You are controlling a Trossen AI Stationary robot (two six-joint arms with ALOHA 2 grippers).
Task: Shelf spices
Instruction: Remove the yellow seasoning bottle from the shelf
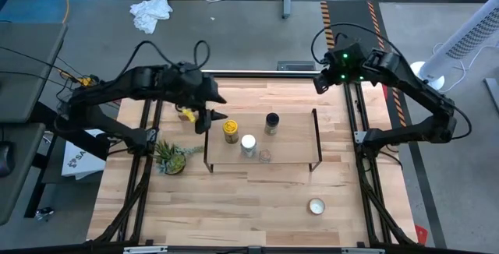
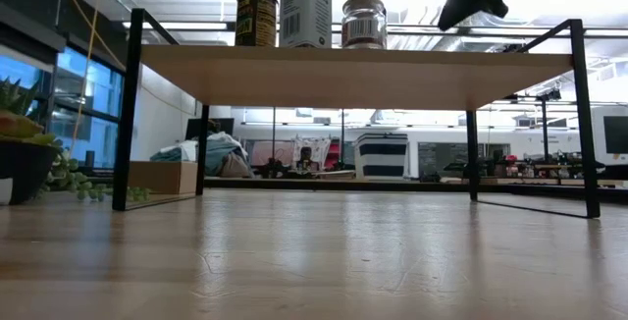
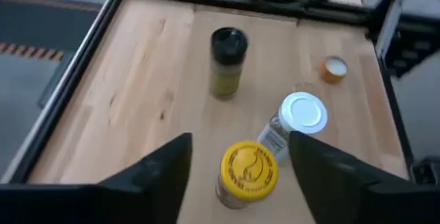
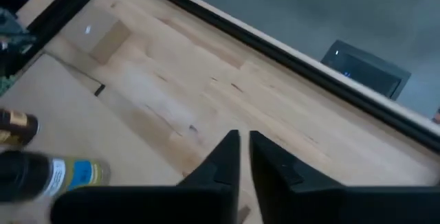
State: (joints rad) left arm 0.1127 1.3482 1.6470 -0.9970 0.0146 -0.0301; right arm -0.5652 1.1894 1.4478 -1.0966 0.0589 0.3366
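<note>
The shelf [image 1: 296, 141], a light plank on thin black legs, stands mid-table. All the spices stand upright on its top: the mustard-yellow jar [image 1: 231, 131], the white-capped jar [image 1: 248, 145], the tiny clear pinkish jar [image 1: 265, 156] and the dark black-capped jar [image 1: 271, 123]. My left gripper [image 1: 212, 118] hovers open at the shelf's left end. In the left wrist view its fingers stand on either side of the yellow jar [image 3: 249, 172] without touching it. My right gripper [image 1: 318, 80] is shut, raised over the table's far right corner.
A small potted plant [image 1: 170, 157] stands left of the shelf. A flat round white tin [image 1: 316, 206] lies near the table's near right. A small tan box [image 1: 185, 114] sits behind the left gripper. Bare tabletop lies in front of the shelf.
</note>
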